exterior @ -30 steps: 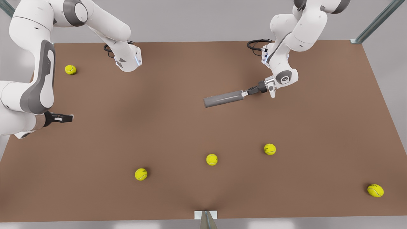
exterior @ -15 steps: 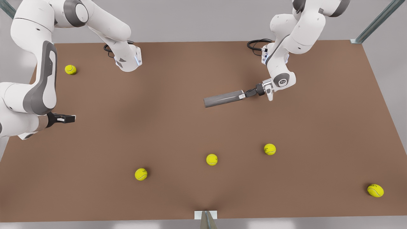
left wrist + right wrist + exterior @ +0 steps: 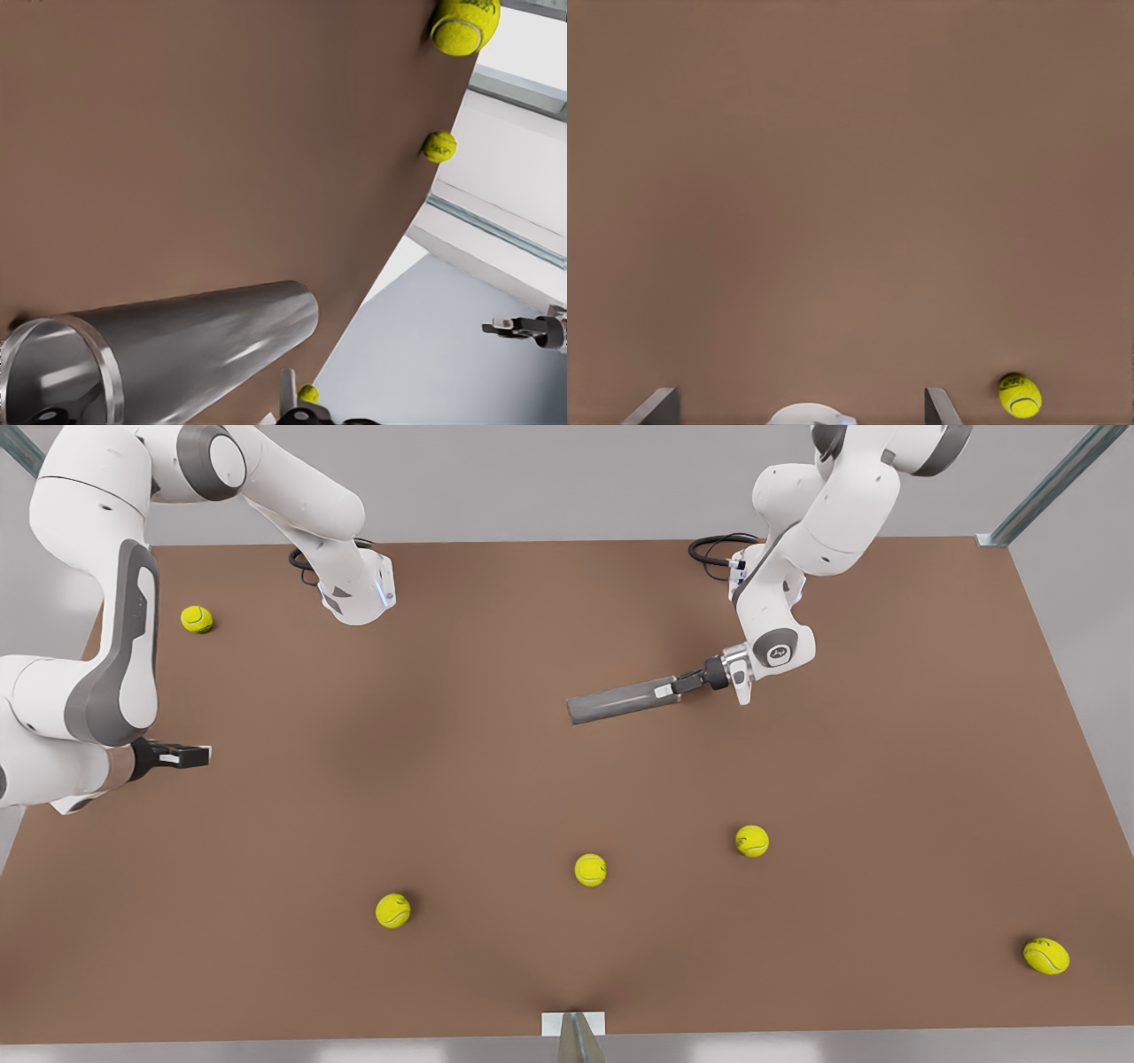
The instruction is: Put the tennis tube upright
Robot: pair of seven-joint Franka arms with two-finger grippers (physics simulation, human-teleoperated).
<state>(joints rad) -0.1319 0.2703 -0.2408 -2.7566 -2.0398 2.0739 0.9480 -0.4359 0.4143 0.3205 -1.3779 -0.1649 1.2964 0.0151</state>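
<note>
Both arms [image 3: 106,602] are glossy white, built of rounded, swollen segments with dark grey bands and grey discs at the joints. A small round logo marks the grey cap on the wrist of the arm at the front view's right [image 3: 780,651]. Black cables [image 3: 718,549] loop beside each base, where tiny blue lights glow. Each arm tapers to a black end effector [image 3: 182,755] with pale finger pads.

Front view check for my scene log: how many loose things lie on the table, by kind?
Tennis balls: 5
Tennis tube: 1
Total: 6
</note>
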